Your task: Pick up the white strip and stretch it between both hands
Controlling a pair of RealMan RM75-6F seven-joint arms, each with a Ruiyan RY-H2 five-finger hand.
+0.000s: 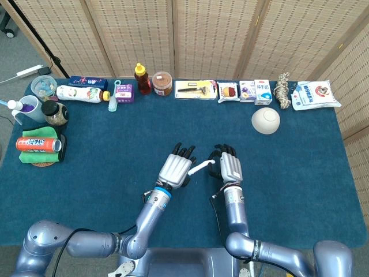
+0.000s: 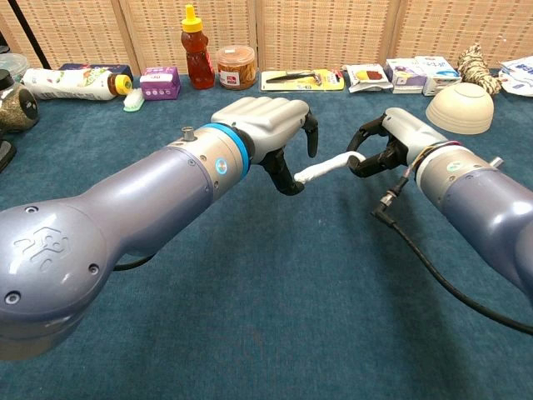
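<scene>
Woven screens close off the back of the scene, and before them a blue-covered tabletop (image 1: 104, 150) carries a row of bottles, jars and packets along its far edge, with a pale upturned bowl (image 1: 266, 120) to the right. Both arms reach in from the near edge and meet over the bare middle of the cloth.

From the chest view, the right hand (image 2: 385, 143) has its dark fingers curled around one end of the white strip (image 2: 325, 169) and grips it clear of the cloth. The strip runs out from that grip toward the robot's left, its long axis lying nearly level and crosswise between the two hands, with the free end pointing leftward and dipping a little.

That free end arrives right at the left hand (image 2: 275, 125), whose fingers (image 2: 311, 133) hang curved above it while the thumb sits beneath. The tip appears to touch or sit between them, but whether the left hand has actually pinched it, I cannot tell from either view.

My judgement is that the coming move turns on this one relation: the loose end lies directly at the left hand, so closing there and drawing the hands apart along the strip's own axis should tension it.
</scene>
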